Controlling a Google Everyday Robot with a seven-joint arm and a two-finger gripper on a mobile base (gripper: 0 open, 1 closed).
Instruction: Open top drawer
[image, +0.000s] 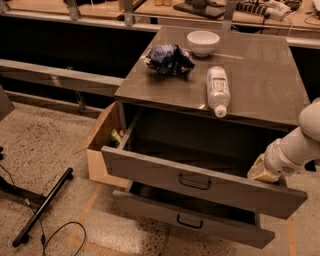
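The top drawer (150, 172) of the grey cabinet stands pulled far out, its deep dark interior (200, 150) showing and a small dark pull handle (194, 182) centred on its flat front. The similar lower drawer (150, 206) sits pulled out a little beneath it, with its own dark handle (189, 221). My gripper (261, 171) comes in from the right on a white arm (300, 142) and sits at the top drawer's right end, just above the front panel's top edge.
On the cabinet top (260, 75) lie a crumpled blue bag (168, 58), a white bowl (203, 41) and a plastic bottle (218, 90) on its side. A cardboard box (100, 150) stands left of the cabinet. A black bar (42, 207) and cable lie on the floor.
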